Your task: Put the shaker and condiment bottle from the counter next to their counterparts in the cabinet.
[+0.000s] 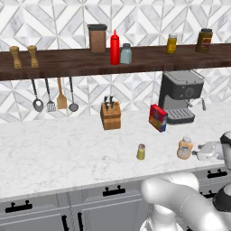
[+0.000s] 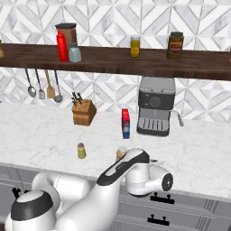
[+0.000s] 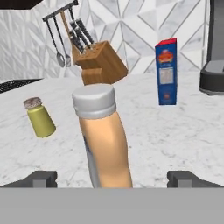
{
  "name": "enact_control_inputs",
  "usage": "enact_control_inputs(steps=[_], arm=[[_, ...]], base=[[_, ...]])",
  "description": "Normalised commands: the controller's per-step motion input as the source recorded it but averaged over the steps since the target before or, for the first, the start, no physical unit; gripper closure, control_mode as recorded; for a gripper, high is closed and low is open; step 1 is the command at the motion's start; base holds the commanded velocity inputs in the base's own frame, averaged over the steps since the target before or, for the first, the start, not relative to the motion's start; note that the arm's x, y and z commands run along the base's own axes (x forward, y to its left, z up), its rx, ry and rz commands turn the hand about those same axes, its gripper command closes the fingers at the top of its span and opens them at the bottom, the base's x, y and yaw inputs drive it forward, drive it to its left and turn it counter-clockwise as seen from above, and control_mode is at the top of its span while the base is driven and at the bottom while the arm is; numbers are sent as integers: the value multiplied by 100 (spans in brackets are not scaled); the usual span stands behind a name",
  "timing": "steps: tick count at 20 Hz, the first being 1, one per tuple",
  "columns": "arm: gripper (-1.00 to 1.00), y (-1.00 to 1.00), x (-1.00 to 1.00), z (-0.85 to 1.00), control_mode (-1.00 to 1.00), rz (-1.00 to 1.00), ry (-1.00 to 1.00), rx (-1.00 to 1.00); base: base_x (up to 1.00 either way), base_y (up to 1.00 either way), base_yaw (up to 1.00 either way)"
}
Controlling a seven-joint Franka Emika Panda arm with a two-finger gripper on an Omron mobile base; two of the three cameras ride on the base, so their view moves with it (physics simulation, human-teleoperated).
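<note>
Hand view: the condiment bottle [image 3: 105, 140] stands upright on the table [image 3: 175, 135], centred between the two fingertips [image 3: 41, 178] of the end effector [image 3: 114, 179], whose jaws are spread wide apart, neither touching the bottle. The shaker [image 3: 39, 117] stands to the bottle's left; the knife block [image 3: 98, 63] lies beyond the bottle, near the wall. Left base view: the bottle [image 1: 184, 148] sits just beside the end effector [image 1: 198, 153], right of the shaker [image 1: 141, 152].
</note>
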Motion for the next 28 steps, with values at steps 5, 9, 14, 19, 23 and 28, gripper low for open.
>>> enact_control_inputs(steps=[5,9,14,19,23,28], arm=[[-100,16,14,-8,-100,0,0,-1],[-100,11,0,-12,-100,0,0,0],[-100,4,3,-10,-100,0,0,0],[-100,9,7,-1,-100,0,0,0],[-100,25,7,0,-100,0,0,0],[100,33,5,-1,-100,1,0,0]], base=[[0,0,0],[0,0,0],[0,0,0],[0,0,0],[0,0,0],[0,0,0]])
